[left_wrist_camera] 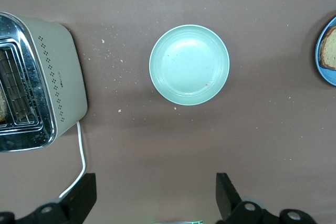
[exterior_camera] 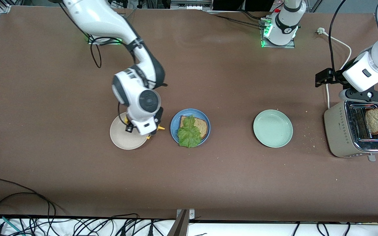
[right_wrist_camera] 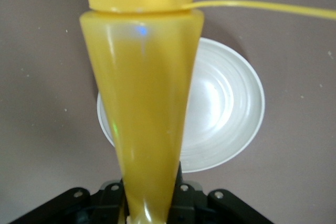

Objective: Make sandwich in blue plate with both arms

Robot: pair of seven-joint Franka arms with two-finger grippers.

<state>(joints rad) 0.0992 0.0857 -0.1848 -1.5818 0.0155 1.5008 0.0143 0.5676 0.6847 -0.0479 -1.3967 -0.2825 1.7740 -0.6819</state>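
Blue plate (exterior_camera: 190, 127): mid-table, roughly central between the two ends. Holds one bread slice (exterior_camera: 200, 126) with a lettuce leaf (exterior_camera: 189, 133) laid over it, the leaf overhanging the rim on the side nearer the front camera. No top slice on it.

Second bread slice (exterior_camera: 376, 120): standing up out of a slot of the toaster (exterior_camera: 343, 131), which sits by the table edge at the left arm's end.

Cream plate (exterior_camera: 123, 136): beside the blue plate, toward the right arm's end.

Green plate (exterior_camera: 273, 128): bare, between the blue plate and the toaster.

Right gripper (exterior_camera: 142, 128): over the cream plate, closed on a yellow squeeze bottle (right_wrist_camera: 144, 108).

Left gripper (left_wrist_camera: 156, 195): over the toaster's edge, fingers spread wide, nothing between them.

White power cord (exterior_camera: 338, 42): runs from the toaster toward the table's robot-side edge.
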